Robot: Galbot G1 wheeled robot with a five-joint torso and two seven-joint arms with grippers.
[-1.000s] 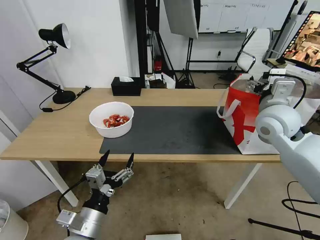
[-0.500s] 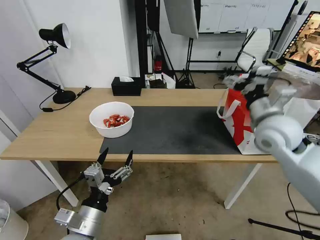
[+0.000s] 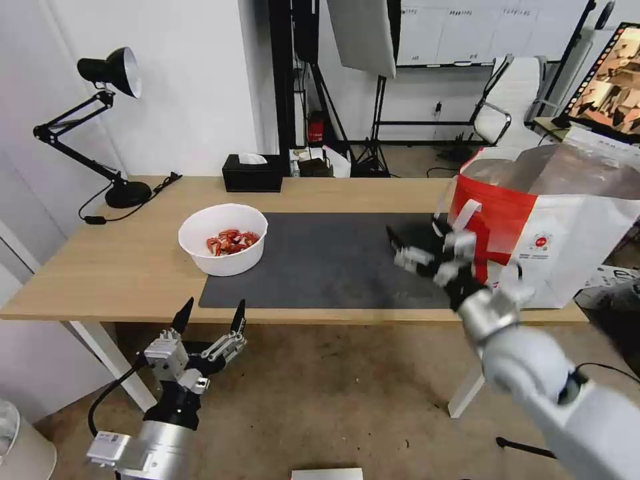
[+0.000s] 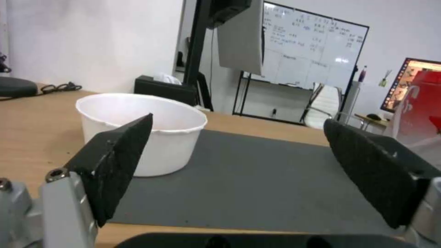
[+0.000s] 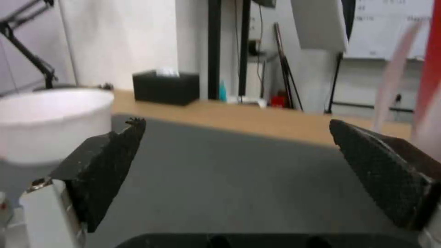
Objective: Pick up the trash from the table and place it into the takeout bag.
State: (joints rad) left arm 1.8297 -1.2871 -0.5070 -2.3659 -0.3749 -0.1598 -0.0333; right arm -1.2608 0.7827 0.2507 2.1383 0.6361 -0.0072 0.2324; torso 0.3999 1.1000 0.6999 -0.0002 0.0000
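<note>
Since a second ago the right pincer (image 3: pixel 419 243) has swung out of the takeout bag (image 3: pixel 533 233) and down over the dark mat (image 3: pixel 320 260), fingers spread and empty. On the counter (image 3: pixel 120 267), the white bowl of red shells (image 3: pixel 223 238) sits at the mat's left edge. In front of the near edge, the left pincer (image 3: pixel 209 315) is held open.
</note>
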